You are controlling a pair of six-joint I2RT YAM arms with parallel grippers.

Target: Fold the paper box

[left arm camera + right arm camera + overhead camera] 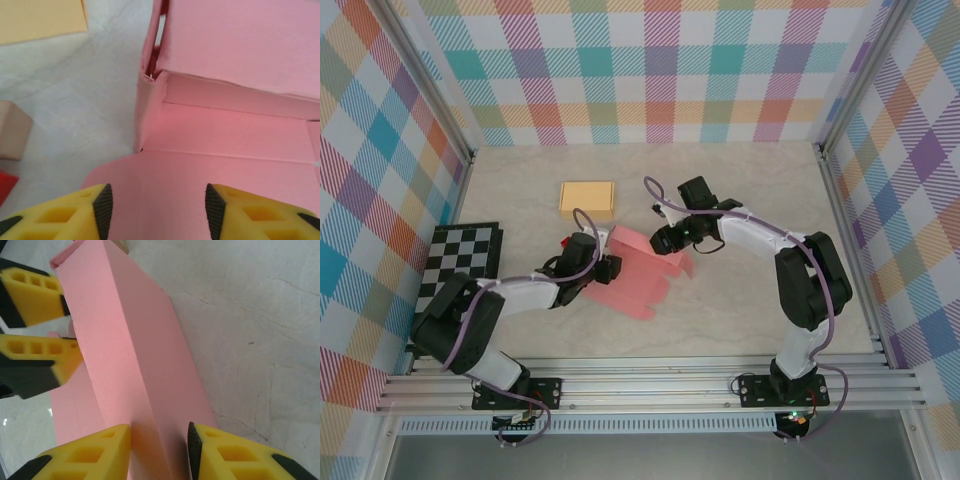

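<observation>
1. Paper box (638, 285), pink and half formed, lies in the middle of the counter (770, 200): one long wall folded up, rounded flaps flat.
2. Right end effector (160, 442) pinches that raised wall.
3. Left end effector (159, 207) hangs released above a flat flap.

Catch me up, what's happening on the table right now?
Both arms are working on the pink paper box, which is partly folded. The right arm has its jaws closed on a raised side wall. The left arm holds its jaws open over a flat flap.
</observation>
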